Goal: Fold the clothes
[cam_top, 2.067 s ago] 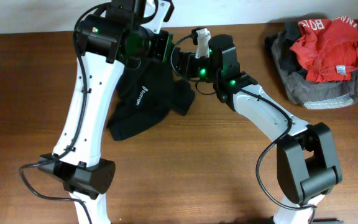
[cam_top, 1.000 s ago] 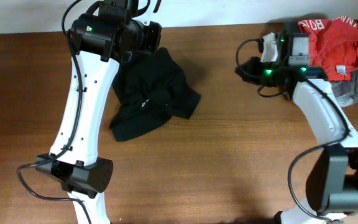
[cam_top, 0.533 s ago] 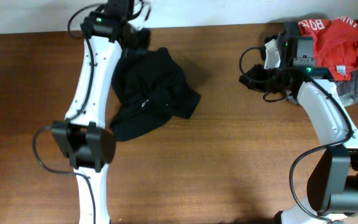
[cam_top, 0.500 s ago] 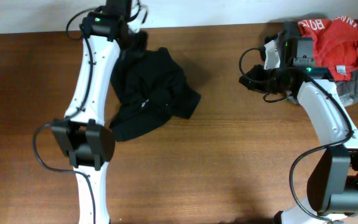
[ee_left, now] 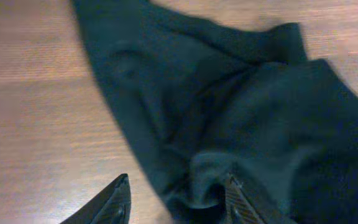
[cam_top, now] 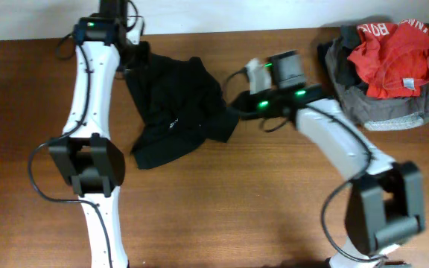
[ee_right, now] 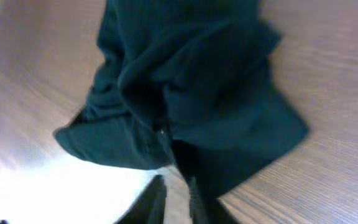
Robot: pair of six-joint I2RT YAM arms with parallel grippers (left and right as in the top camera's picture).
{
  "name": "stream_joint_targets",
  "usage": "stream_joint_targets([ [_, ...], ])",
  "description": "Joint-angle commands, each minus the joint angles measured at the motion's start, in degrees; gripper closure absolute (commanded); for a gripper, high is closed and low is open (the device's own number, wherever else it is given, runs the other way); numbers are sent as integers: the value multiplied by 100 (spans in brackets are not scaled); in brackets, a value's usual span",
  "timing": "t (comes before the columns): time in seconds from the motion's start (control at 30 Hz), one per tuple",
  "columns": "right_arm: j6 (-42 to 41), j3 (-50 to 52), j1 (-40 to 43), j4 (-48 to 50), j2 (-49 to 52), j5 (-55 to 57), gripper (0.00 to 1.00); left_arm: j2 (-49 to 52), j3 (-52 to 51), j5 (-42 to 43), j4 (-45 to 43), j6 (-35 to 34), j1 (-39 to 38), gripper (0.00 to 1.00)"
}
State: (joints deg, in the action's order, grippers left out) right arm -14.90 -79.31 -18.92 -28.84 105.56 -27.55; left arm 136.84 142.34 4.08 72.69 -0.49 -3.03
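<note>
The clothes [cam_top: 173, 112], a black garment with a small white logo [cam_top: 171, 121], lie crumpled at the back left of the wooden table. My left gripper [cam_top: 130, 56] sits at its far left corner. In the left wrist view the left gripper [ee_left: 176, 202] is open, its fingers astride the garment's [ee_left: 229, 112] edge fold. My right gripper [cam_top: 235, 101] hovers at the garment's right edge. The right wrist view is blurred: the right gripper [ee_right: 174, 202] shows a narrow gap with bare wood in it, just before the dark cloth [ee_right: 191, 93].
A red garment with white lettering [cam_top: 389, 56] lies on a grey garment [cam_top: 378, 110] at the back right corner. The table's back edge meets a white wall [cam_top: 222, 11] just behind the left gripper.
My right arm swung left from the red and grey pile to the black garment's right edge, and its jaws narrowed. The left arm shifted back and left, drawing that corner out.
</note>
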Motion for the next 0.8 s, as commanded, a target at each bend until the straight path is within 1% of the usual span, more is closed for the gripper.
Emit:
stream_joint_targets([
  [0.0, -540, -48, -267, 81, 396, 686, 72, 11, 57, 81, 140, -140, 153, 50],
  [0.13, -557, -48, -345, 186, 737, 682, 59, 11, 57, 79, 188, -122, 190, 48],
  [0.2, -555, -48, -358, 306, 887, 658, 55, 11, 57, 81, 151, -122, 195, 47],
  [0.23, -557, -48, -363, 402, 988, 623, 53, 11, 57, 81, 125, -122, 197, 48],
  [0.37, -557, -48, -415, 588, 1217, 238, 50, 22, 57, 81, 70, -122, 197, 47],
  [0.47, -560, -48, -505, 619, 1292, -26, 43, 66, 57, 81, 66, -120, 197, 47],
  [0.63, -557, -48, -704, 619, 1307, 11, 32, 201, 57, 83, 116, -122, 197, 46],
  [0.73, -761, -48, -815, 540, 1355, 372, 33, 278, 57, 83, 153, -122, 197, 46],
  [0.77, -826, -48, -844, 505, 1377, 459, 41, 284, 57, 83, 155, -122, 197, 46],
])
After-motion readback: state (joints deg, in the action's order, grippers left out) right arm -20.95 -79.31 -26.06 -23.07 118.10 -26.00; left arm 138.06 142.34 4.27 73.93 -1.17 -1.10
